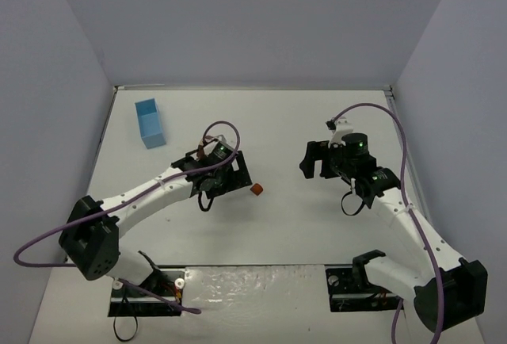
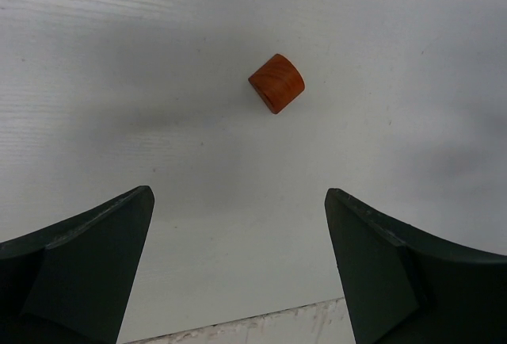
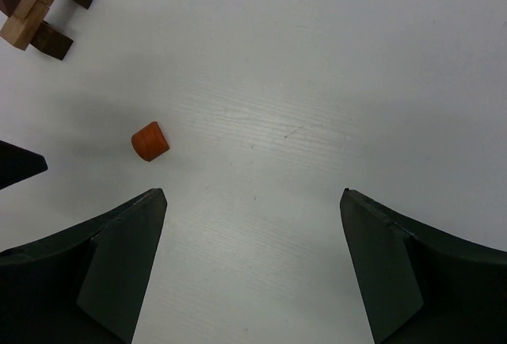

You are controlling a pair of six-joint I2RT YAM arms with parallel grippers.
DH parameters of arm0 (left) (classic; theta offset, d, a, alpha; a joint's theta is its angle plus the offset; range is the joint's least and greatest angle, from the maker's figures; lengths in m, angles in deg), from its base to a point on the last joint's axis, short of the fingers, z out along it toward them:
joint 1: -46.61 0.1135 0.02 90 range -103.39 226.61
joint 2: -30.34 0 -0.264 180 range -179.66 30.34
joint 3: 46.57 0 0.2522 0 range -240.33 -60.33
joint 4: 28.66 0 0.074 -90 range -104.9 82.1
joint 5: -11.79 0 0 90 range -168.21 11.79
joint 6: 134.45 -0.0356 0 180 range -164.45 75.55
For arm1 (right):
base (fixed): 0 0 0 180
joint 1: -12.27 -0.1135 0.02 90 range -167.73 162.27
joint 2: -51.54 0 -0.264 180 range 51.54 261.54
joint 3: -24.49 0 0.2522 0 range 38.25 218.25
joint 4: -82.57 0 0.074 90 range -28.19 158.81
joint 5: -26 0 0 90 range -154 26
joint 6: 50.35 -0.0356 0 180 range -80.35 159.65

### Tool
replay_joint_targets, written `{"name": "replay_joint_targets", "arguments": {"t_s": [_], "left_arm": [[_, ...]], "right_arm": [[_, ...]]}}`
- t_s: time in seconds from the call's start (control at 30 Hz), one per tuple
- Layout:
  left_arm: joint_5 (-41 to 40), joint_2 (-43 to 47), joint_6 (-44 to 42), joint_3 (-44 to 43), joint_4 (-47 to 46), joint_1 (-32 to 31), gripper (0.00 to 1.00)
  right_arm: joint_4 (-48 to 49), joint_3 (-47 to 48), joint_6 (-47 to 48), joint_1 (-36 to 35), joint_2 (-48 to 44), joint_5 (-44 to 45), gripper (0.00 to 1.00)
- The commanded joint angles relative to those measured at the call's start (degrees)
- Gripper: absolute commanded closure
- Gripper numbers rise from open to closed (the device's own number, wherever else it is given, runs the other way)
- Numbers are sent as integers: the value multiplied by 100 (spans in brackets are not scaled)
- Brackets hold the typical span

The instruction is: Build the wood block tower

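Above the white surface [image 1: 317, 225], the overhead camera shows the left hand [image 1: 240, 172] spread wide and empty near the middle. A small reddish-orange block [image 1: 257, 189] lies untouched just beside its fingertips. The right hand [image 1: 307, 162], equally wide and holding nothing, faces it from well apart across bare surface, while a light blue box [image 1: 150, 123] stands near the far left corner. Grey walls close the surface on the left, far and right sides, with open room between the two hands and toward the far edge. From the left wrist, the left hand [image 2: 238, 193] has both dark fingers [image 2: 87, 265] set far apart with nothing between them. The reddish-orange block [image 2: 276, 83] lies ahead of the gap, clear of both, showing a rounded side, fine wood grain and a flat cut face, with open surface all around it. From the right wrist, the right hand [image 3: 253, 193] is likewise wide and empty. The reddish-orange block [image 3: 150, 140] sits ahead to the left, apart from the fingers. The tower [image 3: 40, 3], made of crossed light tan and dark brown bars, stands at the upper left corner, partly cut off by the frame's edge.
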Motion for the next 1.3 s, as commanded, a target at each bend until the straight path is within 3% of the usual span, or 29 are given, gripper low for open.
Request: {"name": "replay_joint_targets", "arguments": {"t_s": [0.0, 0.17, 0.43, 0.67, 1.0, 1.13, 1.27], "left_arm": [[-543, -398, 868, -545, -200, -403, 17], [-715, -945, 1493, -939, -176, -564, 24], [-707, -1845, 1923, -1528, -28, -579, 43], [-827, -2553, 1993, -2092, 591, -579, 47], [-907, -2801, 2101, -2173, 1018, -578, 49], [-915, -2859, 2075, -2132, 1020, -570, 63], [-908, -2858, 2051, -2045, 1036, -571, 68]], "right_arm": [[34, -119, -541, -82, -289, 127, 11], [-67, -275, -847, -91, -580, 224, 11], [-138, -435, -909, -92, -1002, 176, 11], [-176, -521, -929, -92, -1373, 40, 11], [-176, -610, -803, -158, -1503, -41, 11], [-168, -617, -749, -245, -1542, 14, 10], [-168, -649, -734, -298, -1573, 36, 10]]}}
